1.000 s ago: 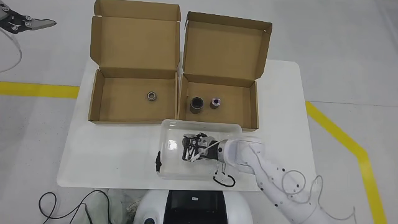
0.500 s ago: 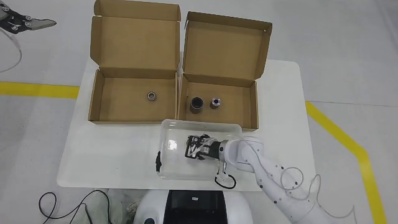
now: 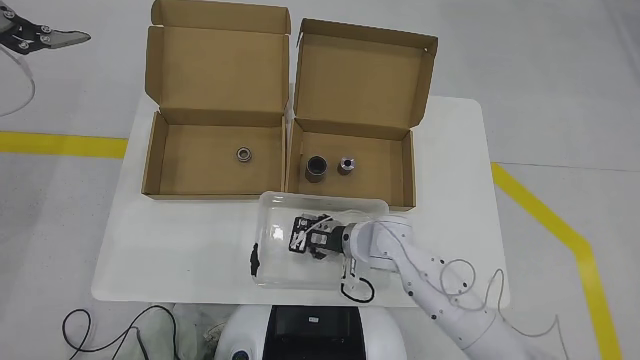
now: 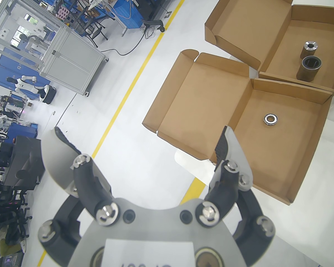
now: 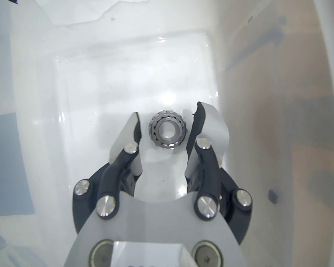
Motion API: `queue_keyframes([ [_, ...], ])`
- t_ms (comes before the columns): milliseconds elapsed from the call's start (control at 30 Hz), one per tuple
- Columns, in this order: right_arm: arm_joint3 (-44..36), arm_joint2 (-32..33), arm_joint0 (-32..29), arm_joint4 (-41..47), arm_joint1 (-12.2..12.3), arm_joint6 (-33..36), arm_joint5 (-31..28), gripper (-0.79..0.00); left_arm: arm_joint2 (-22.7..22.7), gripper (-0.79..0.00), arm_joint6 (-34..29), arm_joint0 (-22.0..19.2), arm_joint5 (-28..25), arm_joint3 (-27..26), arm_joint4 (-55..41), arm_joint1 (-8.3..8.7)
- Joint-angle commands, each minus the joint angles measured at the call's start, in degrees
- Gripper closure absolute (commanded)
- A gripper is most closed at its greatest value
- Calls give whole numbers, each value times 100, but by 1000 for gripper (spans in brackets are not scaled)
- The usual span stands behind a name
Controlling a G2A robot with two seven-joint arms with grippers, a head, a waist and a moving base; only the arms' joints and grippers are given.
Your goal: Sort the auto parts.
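Our right tool (image 5: 167,118) has come down in the clear bin (image 5: 267,90) and now sits partly open astride the bearing (image 5: 168,134), which lies between its fingers (image 5: 136,130) ungripped, so we judge closing comes next.

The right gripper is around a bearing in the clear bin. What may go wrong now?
The open right gripper flanks the round bearing; closing off-centre may push it away over the smooth floor of the bin. Its wall is close, so the lift may catch it. A matching bearing lies in the left box, not the right.
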Motion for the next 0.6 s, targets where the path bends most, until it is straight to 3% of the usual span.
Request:
queue_keyframes([
  [0,-15,-6,-12,-26,3,14,17,-594,0,-785,0,0,0,0,0,0],
  [33,-25,-8,-17,-42,6,21,20,-514,0,-785,0,0,0,0,0,0],
  [167,-73,-13,-40,-115,14,83,72,-391,0,-785,0,0,0,0,0,0],
  [400,-113,-12,-66,-139,21,106,117,-299,0,-785,0,0,0,0,0,0],
  [567,-102,-15,-71,-175,19,159,201,-280,0,-785,0,0,0,0,0,0],
])
